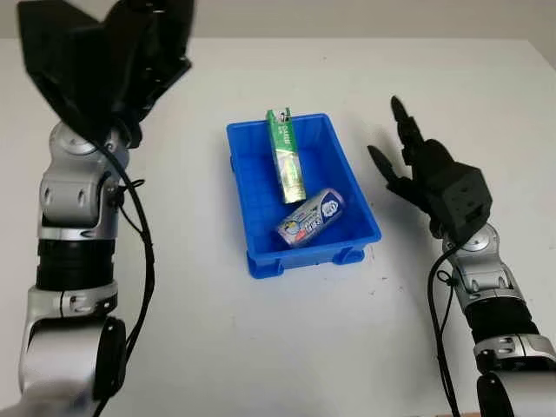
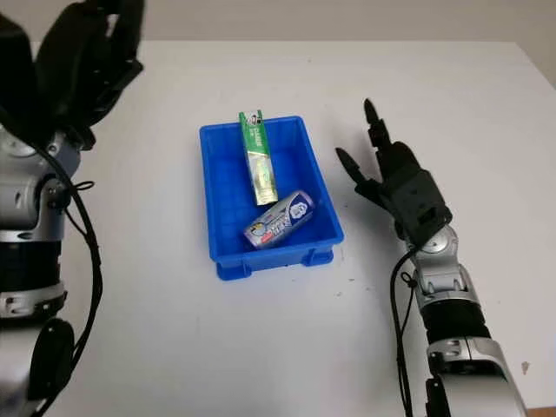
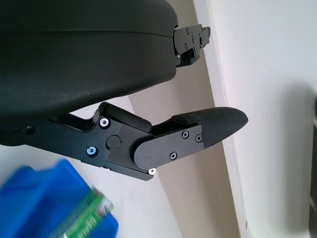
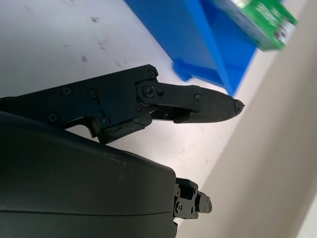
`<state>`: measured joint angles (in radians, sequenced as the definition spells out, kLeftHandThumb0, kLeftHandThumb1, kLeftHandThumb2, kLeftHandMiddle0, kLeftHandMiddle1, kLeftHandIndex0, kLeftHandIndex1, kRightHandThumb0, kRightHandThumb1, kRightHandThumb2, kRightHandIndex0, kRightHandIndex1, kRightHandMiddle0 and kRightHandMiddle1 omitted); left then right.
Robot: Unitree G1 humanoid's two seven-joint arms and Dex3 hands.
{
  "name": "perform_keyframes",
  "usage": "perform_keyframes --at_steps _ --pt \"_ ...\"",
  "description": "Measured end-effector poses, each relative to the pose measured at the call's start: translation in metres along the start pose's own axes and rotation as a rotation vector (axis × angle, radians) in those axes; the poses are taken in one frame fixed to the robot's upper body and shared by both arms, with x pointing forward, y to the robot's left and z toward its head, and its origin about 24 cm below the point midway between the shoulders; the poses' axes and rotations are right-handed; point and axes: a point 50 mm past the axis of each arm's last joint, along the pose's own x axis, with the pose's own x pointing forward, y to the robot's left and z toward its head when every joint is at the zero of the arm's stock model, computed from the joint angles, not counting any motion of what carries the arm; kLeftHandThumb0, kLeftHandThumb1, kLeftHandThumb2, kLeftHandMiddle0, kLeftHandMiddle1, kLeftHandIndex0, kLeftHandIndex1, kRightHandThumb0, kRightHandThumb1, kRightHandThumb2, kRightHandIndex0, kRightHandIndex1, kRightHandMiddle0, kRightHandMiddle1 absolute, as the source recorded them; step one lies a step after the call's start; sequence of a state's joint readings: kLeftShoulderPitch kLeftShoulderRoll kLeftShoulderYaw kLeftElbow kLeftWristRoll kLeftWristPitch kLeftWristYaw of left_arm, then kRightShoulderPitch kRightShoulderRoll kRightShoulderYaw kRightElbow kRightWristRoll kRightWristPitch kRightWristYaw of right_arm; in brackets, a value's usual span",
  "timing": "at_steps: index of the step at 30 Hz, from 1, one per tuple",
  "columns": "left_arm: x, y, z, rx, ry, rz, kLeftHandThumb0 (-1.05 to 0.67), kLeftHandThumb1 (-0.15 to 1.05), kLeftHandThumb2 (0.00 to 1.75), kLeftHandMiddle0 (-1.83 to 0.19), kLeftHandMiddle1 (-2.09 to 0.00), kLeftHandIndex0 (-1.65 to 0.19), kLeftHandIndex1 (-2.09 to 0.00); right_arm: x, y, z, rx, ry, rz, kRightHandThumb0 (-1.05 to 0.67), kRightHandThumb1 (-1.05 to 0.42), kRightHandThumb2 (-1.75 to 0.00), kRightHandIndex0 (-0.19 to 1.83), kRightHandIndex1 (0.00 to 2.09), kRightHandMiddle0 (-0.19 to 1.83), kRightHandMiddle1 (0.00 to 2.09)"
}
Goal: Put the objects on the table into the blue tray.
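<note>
We see the blue tray (image 1: 246, 195) at the table (image 1: 287, 347) centre, w/ two items inside. The green box (image 1: 286, 158) lies lengthwise in the far half, its far end propped on the far rim. The blue-and-white pack (image 1: 311, 218) lies at an angle in the near right part of the tray, just near of the box's near end; whether they touch we can't tell from here.

The right hand (image 1: 415, 170) is to the right of the tray, near its right wall but apart from it, above the table, open and holding nothing, fingers pointing far. Both items sit to its left, w/ the tray wall between.

The left hand (image 1: 109, 52) is raised at the far left, well apart from the tray, open, nothing in it. In the left wrist view the tray corner and green box tip sit beyond its finger (image 3: 198, 134)
</note>
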<state>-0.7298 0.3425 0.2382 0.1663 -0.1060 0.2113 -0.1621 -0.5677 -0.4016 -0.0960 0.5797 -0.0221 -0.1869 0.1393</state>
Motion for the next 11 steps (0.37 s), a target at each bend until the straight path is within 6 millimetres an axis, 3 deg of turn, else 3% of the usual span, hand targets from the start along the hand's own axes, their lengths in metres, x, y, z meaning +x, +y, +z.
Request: perform_keyframes --at_steps 3,11 --pt "-0.012 0.007 -0.029 -0.016 0.065 0.038 -0.70 1.05 0.80 0.19 0.00 0.19 0.00 0.003 -0.001 0.009 0.078 -0.041 -0.017 -0.76 -1.05 -0.58 -0.14 0.05 -0.13 0.04" --pt "-0.050 0.000 -0.095 -0.114 0.226 0.079 -0.72 1.05 0.80 0.19 0.00 0.19 0.00 0.006 0.003 0.023 0.154 -0.100 -0.020 -0.75 -1.05 -0.62 -0.19 0.03 -0.19 0.02"
